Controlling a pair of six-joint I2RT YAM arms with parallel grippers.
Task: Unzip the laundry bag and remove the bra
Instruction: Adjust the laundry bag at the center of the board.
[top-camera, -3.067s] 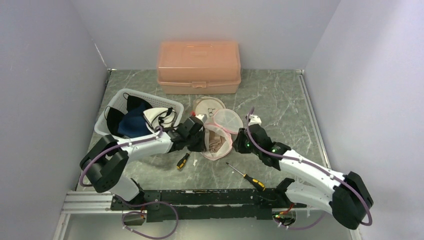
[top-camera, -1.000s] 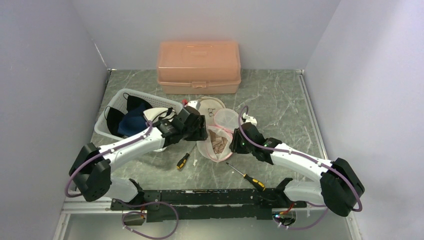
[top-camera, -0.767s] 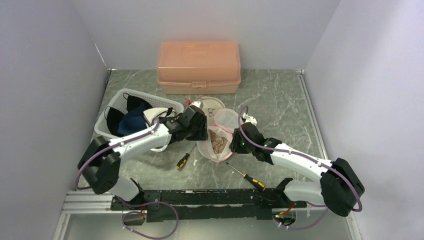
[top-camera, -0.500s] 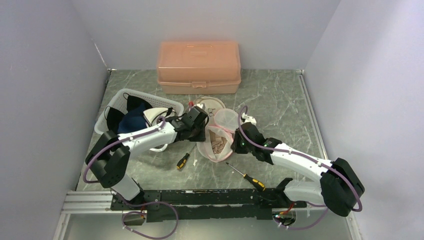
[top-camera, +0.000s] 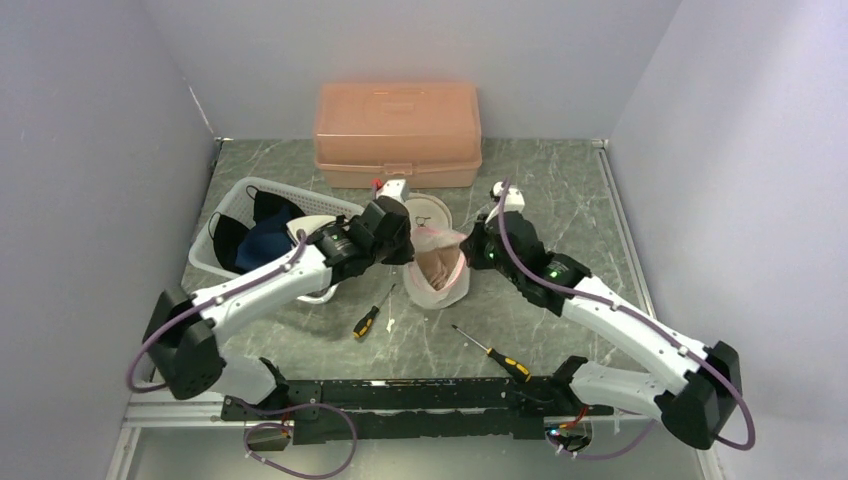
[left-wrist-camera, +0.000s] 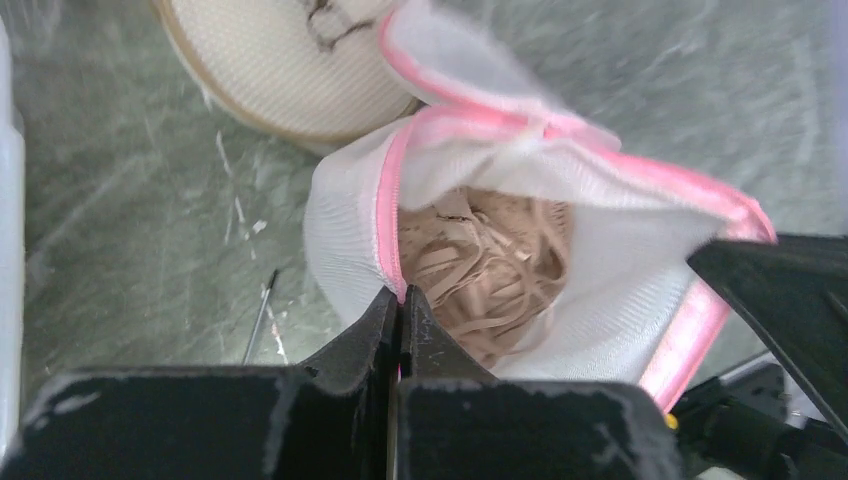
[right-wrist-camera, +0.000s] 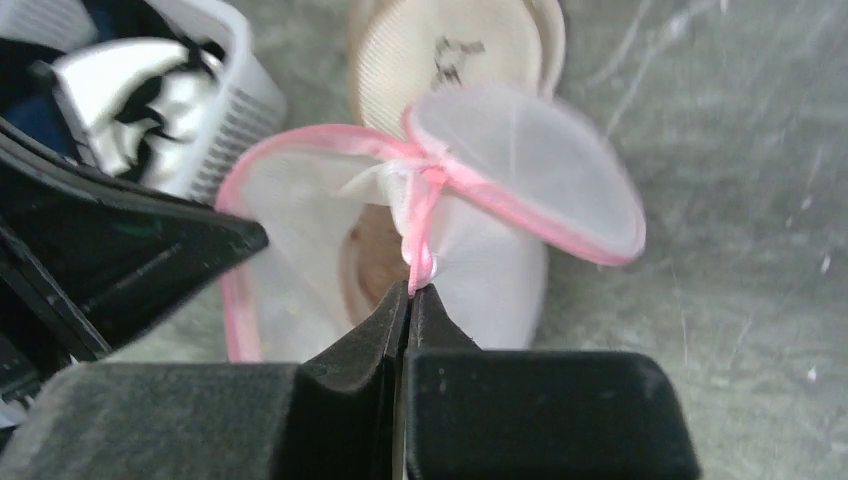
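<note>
We see the left gripper (left-wrist-camera: 400, 298) pinched tight on the pink rim of the laundry bag (left-wrist-camera: 640, 260), and the right gripper (right-wrist-camera: 410, 290) clamped on its pink seam opposite. The mouth gapes between them, with the beige bra (left-wrist-camera: 490, 270) bunched inside and the white basket (top-camera: 203, 256) just left.

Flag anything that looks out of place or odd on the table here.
A short screwdriver and a long screwdriver lie loose on the table near the laundry bag, odd among laundry. Nothing is spilled: the left claw and right claw pinch the bag's pink trim, the bra inside.
</note>
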